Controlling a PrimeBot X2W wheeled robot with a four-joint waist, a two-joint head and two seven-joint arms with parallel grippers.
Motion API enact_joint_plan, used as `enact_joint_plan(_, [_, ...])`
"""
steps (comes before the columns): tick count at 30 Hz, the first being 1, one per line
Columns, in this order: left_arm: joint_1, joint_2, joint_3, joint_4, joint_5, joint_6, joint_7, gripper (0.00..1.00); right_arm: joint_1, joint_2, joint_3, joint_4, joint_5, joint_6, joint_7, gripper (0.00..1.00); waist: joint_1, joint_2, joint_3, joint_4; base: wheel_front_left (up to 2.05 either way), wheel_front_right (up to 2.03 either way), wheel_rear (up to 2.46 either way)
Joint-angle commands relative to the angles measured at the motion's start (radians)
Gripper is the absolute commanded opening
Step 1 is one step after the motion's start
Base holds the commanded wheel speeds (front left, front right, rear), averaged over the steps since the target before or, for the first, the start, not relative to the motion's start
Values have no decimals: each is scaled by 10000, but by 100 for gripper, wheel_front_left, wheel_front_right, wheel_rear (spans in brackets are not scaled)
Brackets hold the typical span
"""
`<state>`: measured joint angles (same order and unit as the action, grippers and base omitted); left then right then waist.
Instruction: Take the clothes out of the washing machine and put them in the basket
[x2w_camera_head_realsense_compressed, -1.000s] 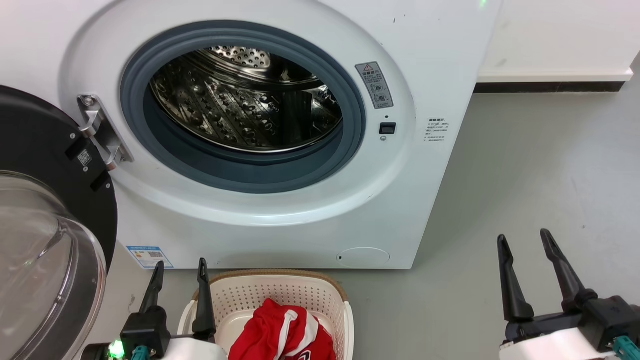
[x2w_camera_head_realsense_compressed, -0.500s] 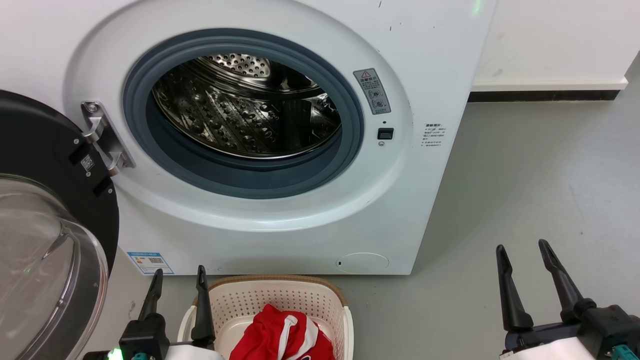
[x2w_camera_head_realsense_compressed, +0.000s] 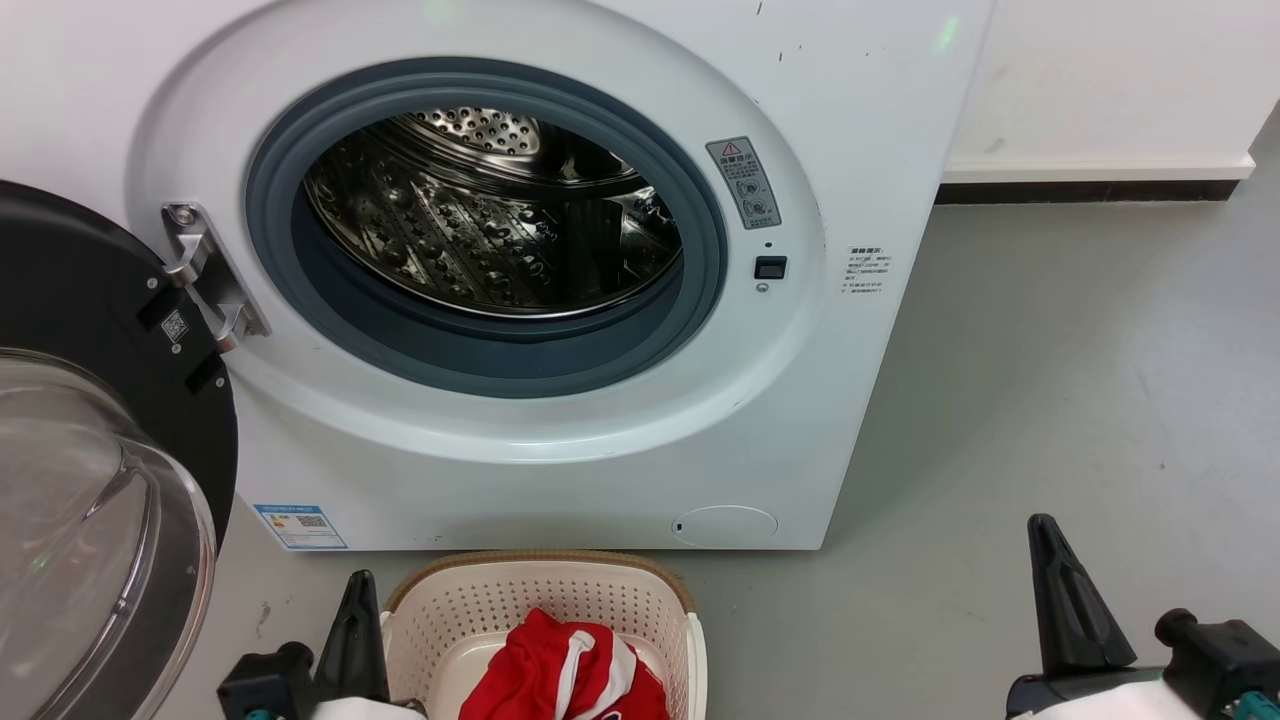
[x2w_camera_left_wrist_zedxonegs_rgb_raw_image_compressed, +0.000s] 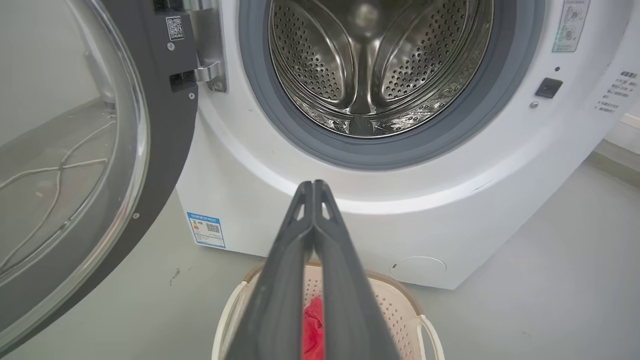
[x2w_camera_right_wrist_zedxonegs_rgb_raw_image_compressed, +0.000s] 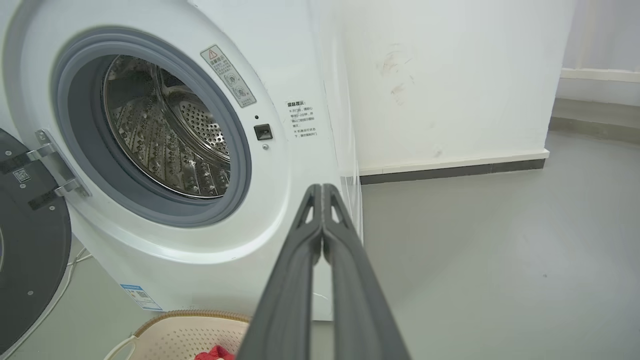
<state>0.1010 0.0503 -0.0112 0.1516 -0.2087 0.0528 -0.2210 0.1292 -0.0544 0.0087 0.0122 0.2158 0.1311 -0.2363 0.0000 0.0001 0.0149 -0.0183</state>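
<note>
Bright, even light; the drum glints with hard highlights and the washer casts a soft shadow on the floor. Wrist views bow at the edges; the near fingers blur.

- Washing machine shell: glossy white, smooth.
- Drum: shiny perforated steel.
- Basket: matt cream perforated plastic.
- Clothes: soft red cloth.
- Floor: smooth grey.
</note>
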Motion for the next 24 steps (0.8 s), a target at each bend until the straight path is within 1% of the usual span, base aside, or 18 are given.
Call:
enact_joint_plan(1, [-269,4,83,-115,-456,-73,95,0,-257,-80,-3,-65,499,0,74,0,0,-1,-1,3,0,0,0])
enact_joint_plan(16, [-646,3,310,68,-3216,-435,741,0,-721,-227,-29,420,3422,-1,593,0,0,-1,-16,26,0,0,0])
enact_joint_plan(21, [-758,3,383,132,-4034,-543,939,0,-861,-259,-53,559,4279,-1,758,0,0,-1,-21,33,0,0,0])
enact_joint_plan(24, [-809,3,411,154,-4348,-582,1013,0,-902,-268,-64,611,4604,-2,821,0,0,-1,-23,36,0,0,0])
